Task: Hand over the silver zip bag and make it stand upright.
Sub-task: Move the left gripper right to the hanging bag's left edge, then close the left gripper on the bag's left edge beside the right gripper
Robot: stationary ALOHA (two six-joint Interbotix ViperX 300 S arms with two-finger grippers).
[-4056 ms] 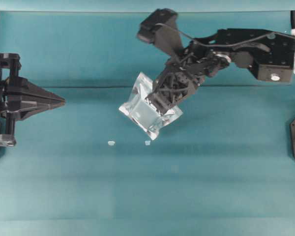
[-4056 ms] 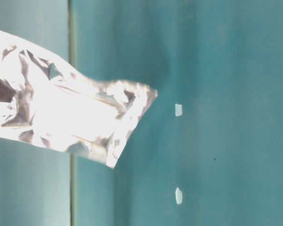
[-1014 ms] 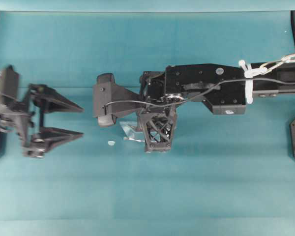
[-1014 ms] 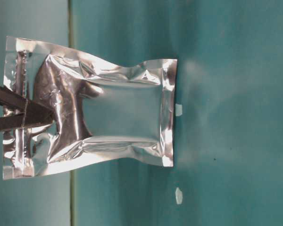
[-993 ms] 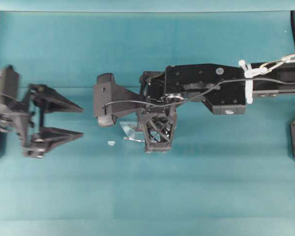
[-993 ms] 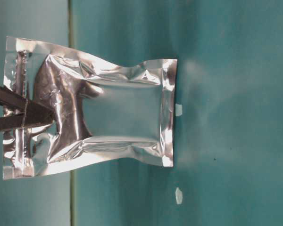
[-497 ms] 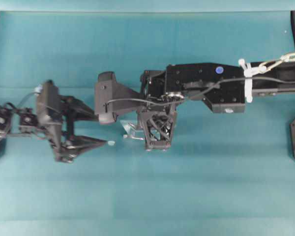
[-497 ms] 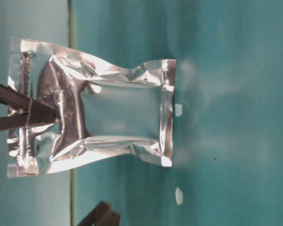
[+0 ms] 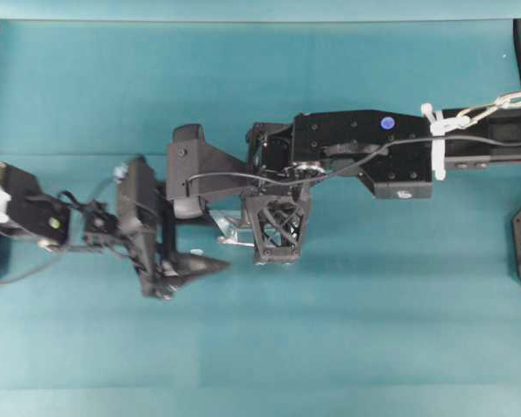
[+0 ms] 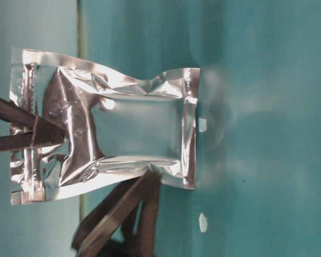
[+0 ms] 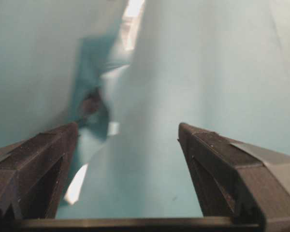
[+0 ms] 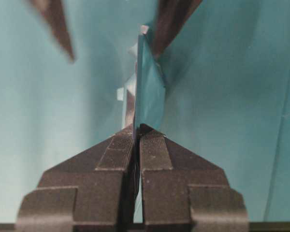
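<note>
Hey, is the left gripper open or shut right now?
Open. In the left wrist view the left gripper has its fingers spread wide, nothing pinched between them; the silver zip bag sits ahead.

Silver zip bag (image 10: pixel 134 134) between right fingers

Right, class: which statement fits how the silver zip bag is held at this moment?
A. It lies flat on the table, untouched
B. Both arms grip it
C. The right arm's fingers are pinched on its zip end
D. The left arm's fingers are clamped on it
C: the right gripper is shut on the silver zip bag, while the left gripper stands wide open.
</note>
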